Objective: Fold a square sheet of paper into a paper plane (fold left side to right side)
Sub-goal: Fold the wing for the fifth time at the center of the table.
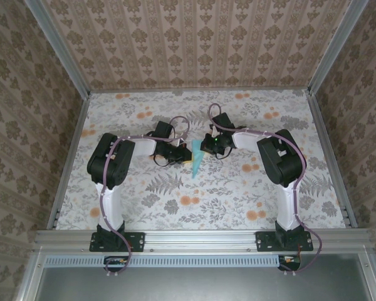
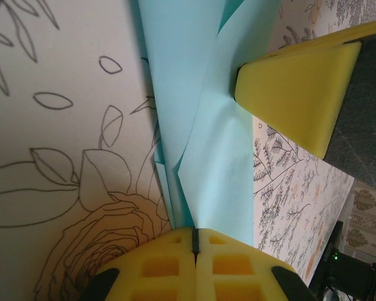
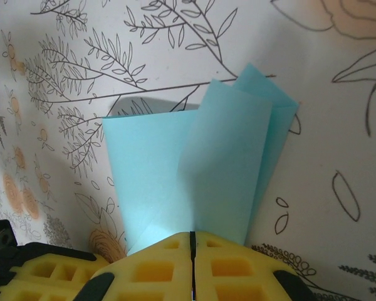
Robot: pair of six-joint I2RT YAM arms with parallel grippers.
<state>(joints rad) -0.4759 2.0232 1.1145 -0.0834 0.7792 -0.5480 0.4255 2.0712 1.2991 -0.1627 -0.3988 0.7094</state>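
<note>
Paper plane [image 1: 196, 162] (partly hidden overhead) pinched by left gripper [image 2: 194, 241] and right gripper [image 3: 192, 241].

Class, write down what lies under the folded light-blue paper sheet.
Beneath the folded light-blue paper sheet is the white floral-print table cover, seen around its edges. The patch directly below is covered, and so are the paper's inner layers.

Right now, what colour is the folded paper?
Plain light blue, with no markings. The folded paper shows best in the right wrist view.
</note>
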